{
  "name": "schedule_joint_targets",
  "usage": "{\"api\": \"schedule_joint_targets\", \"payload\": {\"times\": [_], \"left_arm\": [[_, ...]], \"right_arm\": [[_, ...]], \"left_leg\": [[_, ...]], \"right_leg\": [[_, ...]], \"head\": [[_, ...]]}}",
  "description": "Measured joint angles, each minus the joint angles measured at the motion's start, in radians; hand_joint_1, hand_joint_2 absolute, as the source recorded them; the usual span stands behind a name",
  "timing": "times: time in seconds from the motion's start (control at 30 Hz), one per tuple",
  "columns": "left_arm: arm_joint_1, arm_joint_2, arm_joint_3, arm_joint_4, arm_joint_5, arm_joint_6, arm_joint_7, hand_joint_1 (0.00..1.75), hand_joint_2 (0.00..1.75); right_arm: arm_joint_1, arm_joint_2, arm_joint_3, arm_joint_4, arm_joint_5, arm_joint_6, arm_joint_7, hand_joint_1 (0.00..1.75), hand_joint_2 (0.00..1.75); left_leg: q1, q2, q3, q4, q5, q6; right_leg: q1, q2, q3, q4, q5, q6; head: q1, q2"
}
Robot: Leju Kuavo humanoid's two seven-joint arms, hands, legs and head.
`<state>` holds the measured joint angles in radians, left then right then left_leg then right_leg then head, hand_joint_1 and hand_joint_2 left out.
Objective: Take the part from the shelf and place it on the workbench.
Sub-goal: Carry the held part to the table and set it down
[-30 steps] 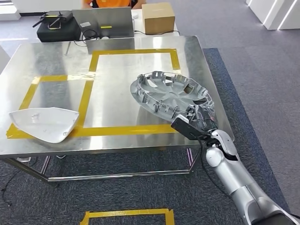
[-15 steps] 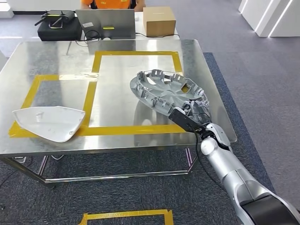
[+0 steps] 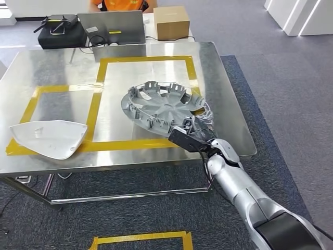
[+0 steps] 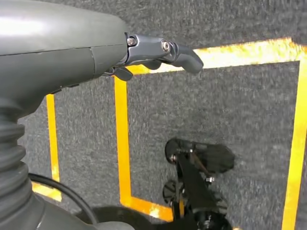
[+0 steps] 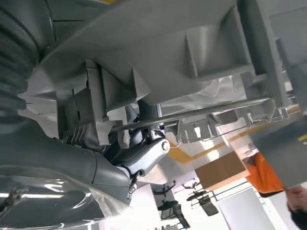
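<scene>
This looks like a robotics test lab set in an office-like hall. A steel workbench [image 3: 47, 156] marked with yellow tape rectangles [image 3: 94, 112] stands on grey carpet [image 3: 274, 104], and more yellow tape [image 3: 141, 238] marks the floor in front of it. Beyond the bench's far edge, a laptop [image 3: 112, 27], a cardboard box [image 3: 170, 22] and a black case [image 3: 59, 31] sit on a desk where a person in orange [image 3: 117, 4] is seated.

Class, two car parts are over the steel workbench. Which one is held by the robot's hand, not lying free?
The grey wheel cover: the right hand grips its near rim, over the larger taped square. The white curved panel lies untouched at the bench's left front.
</scene>
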<state>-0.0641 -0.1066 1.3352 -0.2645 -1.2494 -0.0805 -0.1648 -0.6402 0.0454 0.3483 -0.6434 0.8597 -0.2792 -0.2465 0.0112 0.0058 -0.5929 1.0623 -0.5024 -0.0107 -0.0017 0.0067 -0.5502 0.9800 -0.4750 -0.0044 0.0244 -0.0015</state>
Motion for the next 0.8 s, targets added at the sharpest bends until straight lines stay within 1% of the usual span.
{"api": "schedule_joint_targets", "payload": {"times": [0.03, 0.07, 0.1, 0.13, 0.17, 0.2, 0.23, 0.27, 0.3, 0.33, 0.37, 0.43, 0.47, 0.5, 0.53, 0.57, 0.6, 0.63, 0.67, 0.7, 0.73, 0.77, 0.8], "left_arm": [[0.001, 0.001, 0.000, 0.000, -0.001, 0.001, 0.000, 0.00, 1.75], [0.001, 0.001, 0.000, 0.001, -0.001, 0.001, 0.000, 0.00, 1.75], [0.002, 0.002, 0.000, 0.001, -0.001, 0.001, 0.000, 0.00, 1.75], [0.003, 0.003, 0.000, 0.001, -0.001, 0.001, 0.000, 0.00, 1.75], [0.004, 0.004, 0.000, 0.001, -0.002, 0.001, 0.000, 0.00, 1.75], [0.005, 0.005, 0.000, 0.001, -0.002, 0.001, 0.000, 0.00, 1.75], [0.005, 0.006, 0.000, 0.001, -0.002, 0.002, 0.000, 0.00, 1.75], [0.005, 0.007, 0.000, 0.001, -0.004, 0.002, 0.000, 0.00, 1.75], [0.004, 0.008, 0.000, 0.001, -0.005, 0.003, 0.000, 0.00, 1.75], [0.003, 0.008, 0.000, 0.001, -0.006, 0.003, 0.001, 0.00, 1.75], [0.003, 0.008, 0.000, 0.001, -0.006, 0.003, 0.001, 0.00, 1.75], [0.004, 0.008, -0.002, 0.001, -0.008, 0.004, 0.001, 0.00, 1.75], [0.004, 0.007, -0.004, 0.001, -0.010, 0.006, 0.001, 0.00, 1.75], [0.003, 0.006, -0.006, 0.001, -0.011, 0.008, 0.001, 0.00, 1.75], [0.003, 0.006, -0.008, 0.001, -0.013, 0.012, 0.001, 0.00, 1.75], [0.003, 0.006, -0.010, 0.001, -0.014, 0.014, 0.001, 0.00, 1.75], [0.004, 0.007, -0.012, 0.001, -0.014, 0.017, 0.002, 0.00, 1.31], [0.006, 0.007, -0.014, 0.001, -0.012, 0.018, 0.003, 0.00, 0.87], [0.007, 0.008, -0.015, 0.001, -0.010, 0.019, 0.004, 0.00, 0.44], [0.008, 0.008, -0.015, 0.001, -0.008, 0.019, 0.006, 0.00, 0.00], [0.008, 0.008, -0.015, 0.001, -0.006, 0.021, 0.008, 0.00, 0.00], [0.008, 0.007, -0.015, 0.001, -0.003, 0.024, 0.010, 0.00, 0.00], [0.007, 0.006, -0.015, 0.001, 0.001, 0.027, 0.012, 0.00, 0.00]], "right_arm": [[0.003, 0.008, 0.006, 0.002, 0.000, -0.002, -0.004, 1.75, 1.75], [0.007, 0.014, 0.011, 0.004, -0.001, -0.004, -0.006, 1.75, 1.75], [0.011, 0.018, 0.015, 0.005, -0.001, -0.005, -0.008, 1.75, 1.75], [0.015, 0.021, 0.019, 0.007, -0.001, -0.005, -0.009, 1.75, 1.75], [0.017, 0.022, 0.023, 0.008, -0.001, -0.006, -0.010, 1.75, 1.75], [0.017, 0.023, 0.026, 0.009, -0.002, -0.006, -0.012, 1.75, 1.75], [0.017, 0.025, 0.029, 0.010, -0.002, -0.006, -0.014, 1.75, 1.75], [0.017, 0.027, 0.032, 0.010, -0.002, -0.006, -0.016, 1.75, 1.75], [0.018, 0.028, 0.036, 0.010, -0.001, -0.005, -0.019, 1.75, 1.75], [0.019, 0.030, 0.041, 0.010, 0.000, -0.005, -0.020, 1.75, 1.75], [0.021, 0.031, 0.047, 0.010, 0.001, -0.005, -0.021, 1.31, 1.31], [0.027, 0.033, 0.058, 0.009, 0.001, -0.005, -0.023, 0.44, 0.44], [0.030, 0.033, 0.063, 0.009, -0.001, -0.005, -0.024, 0.00, 0.00], [0.035, 0.034, 0.068, 0.009, -0.005, -0.004, -0.025, 0.00, 0.00], [0.041, 0.034, 0.073, 0.008, -0.010, -0.004, -0.026, 0.00, 0.00], [0.048, 0.034, 0.078, 0.006, -0.018, -0.003, -0.027, 0.00, 0.00], [0.057, 0.034, 0.083, 0.004, -0.026, -0.003, -0.027, 0.00, 0.00], [0.065, 0.033, 0.087, 0.000, -0.033, -0.003, -0.027, 0.00, 0.00], [0.072, 0.033, 0.091, -0.005, -0.039, -0.003, -0.027, 0.00, 0.00], [0.076, 0.032, 0.093, -0.012, -0.045, -0.003, -0.027, 0.00, 0.00], [0.077, 0.032, 0.096, -0.020, -0.051, -0.004, -0.026, 0.00, 0.00], [0.077, 0.030, 0.098, -0.029, -0.058, -0.006, -0.024, 0.00, 0.00], [0.077, 0.028, 0.099, -0.040, -0.066, -0.009, -0.021, 0.00, 0.00]], "left_leg": [[0.002, -0.001, -0.023, 0.054, -0.031, -0.006], [0.003, -0.001, -0.053, 0.122, -0.066, -0.010], [0.003, -0.001, -0.082, 0.186, -0.094, -0.014], [0.004, -0.001, -0.100, 0.227, -0.104, -0.016], [0.005, -0.001, -0.101, 0.230, -0.095, -0.018], [0.006, -0.001, -0.082, 0.192, -0.067, -0.018], [0.007, 0.000, -0.047, 0.122, -0.029, -0.017], [0.007, 0.001, -0.010, 0.047, -0.001, -0.015], [0.007, 0.002, 0.019, -0.012, 0.019, -0.010], [0.005, 0.002, 0.035, -0.047, 0.025, -0.003], [0.003, 0.001, 0.039, -0.058, 0.023, 0.004], [0.003, 0.000, 0.041, -0.062, 0.027, 0.018], [0.004, 0.000, 0.042, -0.065, 0.030, 0.025], [0.006, 0.001, 0.043, -0.068, 0.033, 0.032], [0.007, 0.001, 0.042, -0.071, 0.035, 0.037], [0.007, 0.001, 0.040, -0.071, 0.036, 0.039], [0.006, 0.000, 0.037, -0.071, 0.036, 0.041], [0.005, -0.001, 0.036, -0.071, 0.036, 0.041], [0.005, -0.002, 0.036, -0.071, 0.036, 0.041], [0.004, -0.004, 0.037, -0.070, 0.036, 0.041], [0.004, -0.006, 0.038, -0.070, 0.035, 0.040], [0.003, -0.008, 0.040, -0.070, 0.034, 0.039], [0.001, -0.009, 0.040, -0.069, 0.033, 0.035]], "right_leg": [[-0.002, 0.000, 0.000, -0.002, 0.002, -0.003], [-0.002, 0.000, 0.000, -0.003, 0.002, -0.006], [-0.002, 0.000, -0.001, -0.003, 0.002, -0.006], [-0.002, 0.001, -0.001, -0.002, 0.002, -0.006], [-0.002, 0.001, -0.001, -0.002, 0.002, -0.006], [-0.002, 0.002, 0.001, -0.002, 0.002, -0.005], [-0.002, 0.003, 0.003, -0.001, 0.001, -0.004], [0.000, 0.004, 0.004, 0.000, -0.001, -0.001], [0.002, 0.005, 0.005, 0.001, -0.002, 0.003], [0.005, 0.007, 0.005, 0.002, -0.003, 0.008], [0.006, 0.008, 0.005, 0.002, -0.003, 0.013], [0.004, 0.008, 0.004, -0.001, -0.004, 0.025], [0.003, 0.007, -0.001, 0.007, -0.013, 0.030], [0.003, 0.005, -0.016, 0.035, -0.032, 0.035], [0.001, 0.004, -0.042, 0.086, -0.061, 0.038], [0.000, 0.003, -0.077, 0.158, -0.096, 0.041], [-0.001, 0.002, -0.114, 0.232, -0.126, 0.043], [-0.002, 0.002, -0.142, 0.286, -0.141, 0.045], [-0.002, 0.002, -0.152, 0.303, -0.135, 0.045], [-0.001, 0.002, -0.140, 0.276, -0.109, 0.043], [-0.001, 0.002, -0.110, 0.212, -0.071, 0.039], [0.000, 0.002, -0.073, 0.133, -0.037, 0.034], [0.001, 0.002, -0.038, 0.065, -0.014, 0.029]], "head": [[-0.001, 0.000], [-0.001, 0.000], [-0.001, 0.000], [-0.001, 0.000], [0.000, 0.000], [-0.001, 0.000], [0.000, 0.000], [-0.001, 0.000], [0.000, 0.000], [0.000, 0.000], [0.001, 0.000], [0.001, 0.000], [0.002, 0.000], [0.005, 0.000], [0.007, 0.000], [0.010, 0.000], [0.011, 0.000], [0.011, 0.000], [0.011, 0.000], [0.011, 0.000], [0.011, 0.000], [0.011, 0.000], [0.011, 0.000]]}}
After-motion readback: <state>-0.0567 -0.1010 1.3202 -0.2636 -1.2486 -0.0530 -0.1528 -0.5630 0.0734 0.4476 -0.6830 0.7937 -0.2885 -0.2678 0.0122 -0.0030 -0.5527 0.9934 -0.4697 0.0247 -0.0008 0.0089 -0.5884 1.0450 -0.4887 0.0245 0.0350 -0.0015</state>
